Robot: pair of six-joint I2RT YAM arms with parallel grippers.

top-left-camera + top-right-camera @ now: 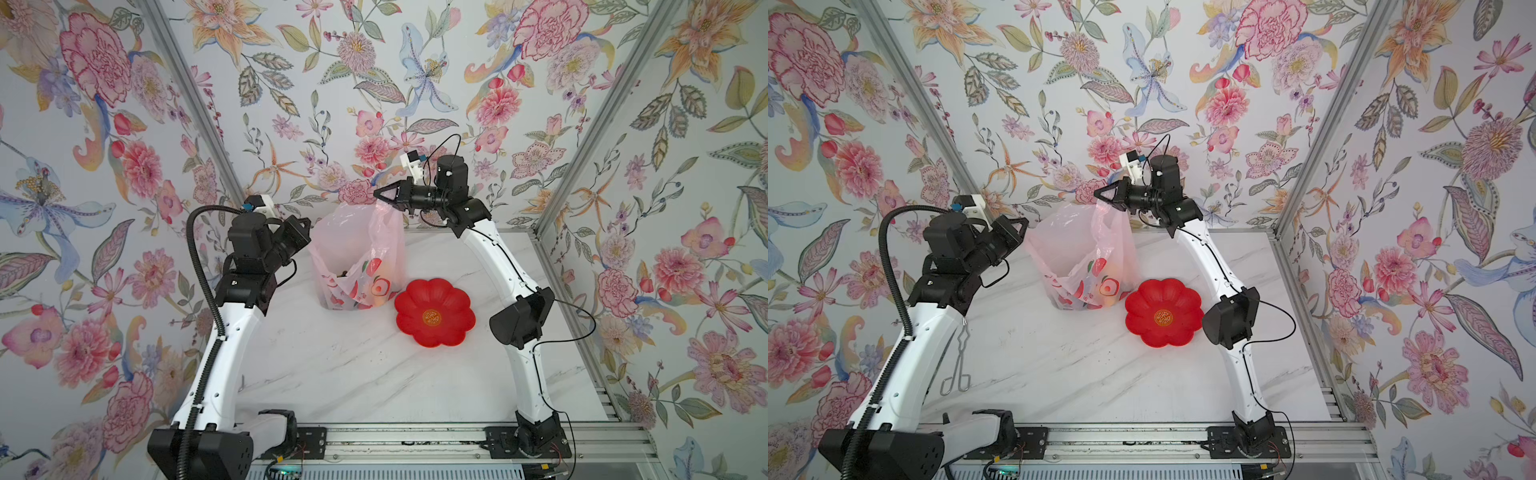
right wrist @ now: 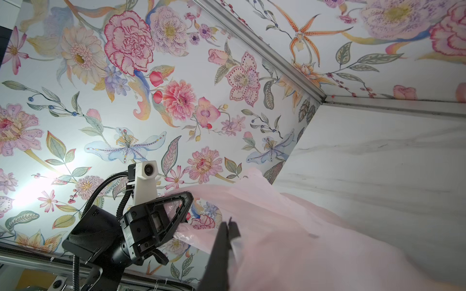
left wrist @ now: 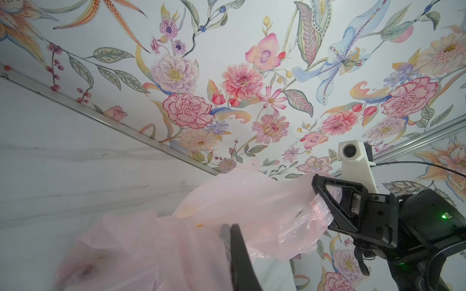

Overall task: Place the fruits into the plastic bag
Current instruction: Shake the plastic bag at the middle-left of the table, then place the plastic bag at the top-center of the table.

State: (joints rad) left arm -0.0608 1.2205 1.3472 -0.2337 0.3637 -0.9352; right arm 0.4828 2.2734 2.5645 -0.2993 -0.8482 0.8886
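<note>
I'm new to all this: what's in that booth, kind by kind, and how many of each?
Robot arms: 2
Plastic bag: 1
Red plate: 1
Metal tongs: 1
Fruits in the bag: too hidden to count
Total: 5, fruits aside

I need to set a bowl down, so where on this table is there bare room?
Biggest bare patch: the near middle of the white marble tabletop, in front of the translucent pink plastic bag and red flower-shaped plate. Crowded at the back, where left gripper and right gripper pinch the bag, and by the metal tongs.
</note>
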